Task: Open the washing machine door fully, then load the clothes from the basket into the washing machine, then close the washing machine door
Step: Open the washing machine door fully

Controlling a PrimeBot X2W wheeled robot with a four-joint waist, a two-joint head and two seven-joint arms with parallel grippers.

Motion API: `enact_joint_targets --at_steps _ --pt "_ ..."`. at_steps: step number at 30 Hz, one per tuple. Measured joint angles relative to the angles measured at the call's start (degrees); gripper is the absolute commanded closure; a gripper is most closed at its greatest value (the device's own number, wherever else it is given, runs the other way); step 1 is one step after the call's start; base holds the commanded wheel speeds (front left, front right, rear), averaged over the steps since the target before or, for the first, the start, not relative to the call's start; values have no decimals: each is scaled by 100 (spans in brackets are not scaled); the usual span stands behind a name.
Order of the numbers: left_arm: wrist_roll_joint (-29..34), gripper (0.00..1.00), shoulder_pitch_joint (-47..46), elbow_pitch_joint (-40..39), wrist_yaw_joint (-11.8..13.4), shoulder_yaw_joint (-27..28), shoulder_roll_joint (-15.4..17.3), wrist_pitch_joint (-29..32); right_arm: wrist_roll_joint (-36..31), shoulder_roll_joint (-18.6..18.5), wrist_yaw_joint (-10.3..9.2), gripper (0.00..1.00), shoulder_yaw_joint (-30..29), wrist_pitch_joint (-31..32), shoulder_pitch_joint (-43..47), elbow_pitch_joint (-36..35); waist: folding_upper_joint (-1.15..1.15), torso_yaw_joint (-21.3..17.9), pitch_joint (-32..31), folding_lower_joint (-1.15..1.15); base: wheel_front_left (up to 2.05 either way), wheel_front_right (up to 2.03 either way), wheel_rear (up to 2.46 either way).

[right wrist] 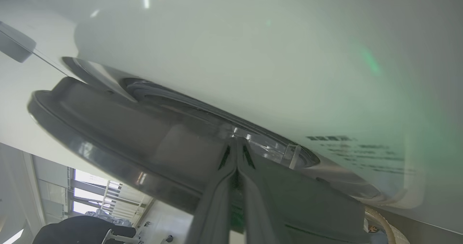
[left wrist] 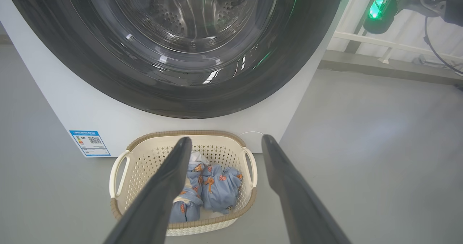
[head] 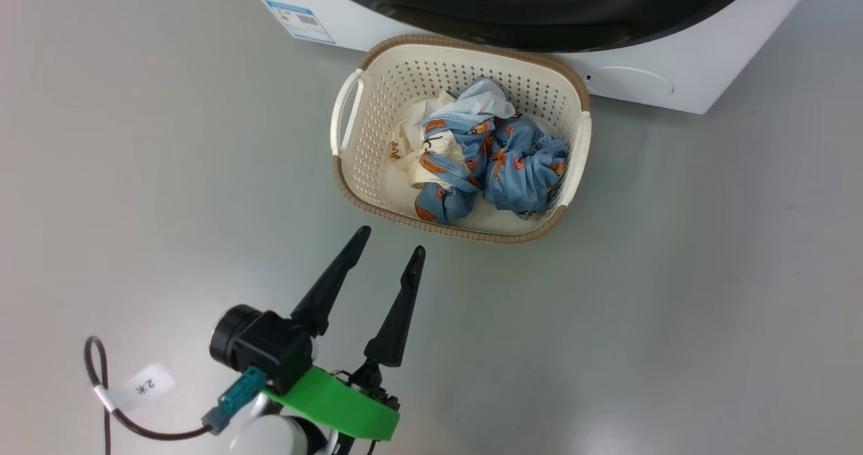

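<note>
Blue-and-cream clothes (head: pixel 479 158) lie bunched in the basket (head: pixel 357 165) just before the washing machine (head: pixel 674 57), the left gripper (head: pixel 392 239) spread empty nearby, the right gripper (right wrist: pixel 237 140) pinched together at the rim of the washing machine door (right wrist: pixel 126 128).

I see a bare grey floor (head: pixel 708 293). On it stands the washing machine (head: pixel 681 64). The basket (head: pixel 377 138) sits on the floor directly in front of the washing machine, close against its front; can't tell if they touch.
</note>
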Motion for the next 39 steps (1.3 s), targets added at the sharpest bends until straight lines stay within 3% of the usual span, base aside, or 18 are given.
enact_joint_targets --at_steps 13,39 --pt "-87 0 -2 -31 69 -79 -2 0 -171 7 -25 100 127 197 -49 46 0 78 -55 0 0 0 0" --pt "142 0 339 140 -118 240 1 0 -270 534 -25 100 898 397 1566 -1209 0 -163 -933 -1 0 0 0"
